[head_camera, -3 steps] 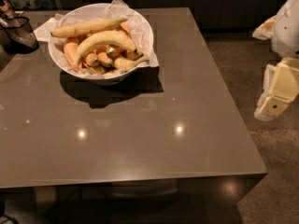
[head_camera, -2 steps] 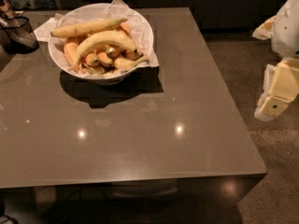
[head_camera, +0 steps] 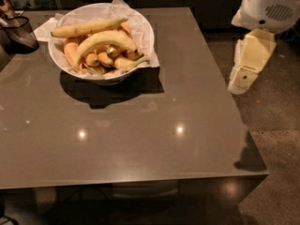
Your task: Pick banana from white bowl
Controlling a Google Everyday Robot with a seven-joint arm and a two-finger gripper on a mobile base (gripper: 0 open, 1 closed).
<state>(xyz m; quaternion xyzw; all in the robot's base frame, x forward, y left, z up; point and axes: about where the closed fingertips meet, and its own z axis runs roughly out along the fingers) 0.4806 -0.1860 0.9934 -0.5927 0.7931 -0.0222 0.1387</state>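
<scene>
The white bowl (head_camera: 140, 25), lined with crumpled white paper, stands on the far left part of the brown table (head_camera: 154, 125). The large curved pale-yellow banana (head_camera: 105, 40) lies arched on top of the fruit in the bowl. A straighter long banana (head_camera: 86, 27) lies behind it, and small stubby orange-yellow bananas (head_camera: 110, 60) lie under it. My gripper (head_camera: 240, 81) hangs at the end of the cream arm beyond the table's right edge, far to the right of the bowl and holding nothing.
A dark container (head_camera: 18, 32) stands at the table's far left edge. The arm's white housing (head_camera: 272, 6) fills the top right corner. The grey floor (head_camera: 276, 125) lies to the right of the table.
The arm has moved left and up, closer to the table's right edge. The bowl and the bananas have not moved.
</scene>
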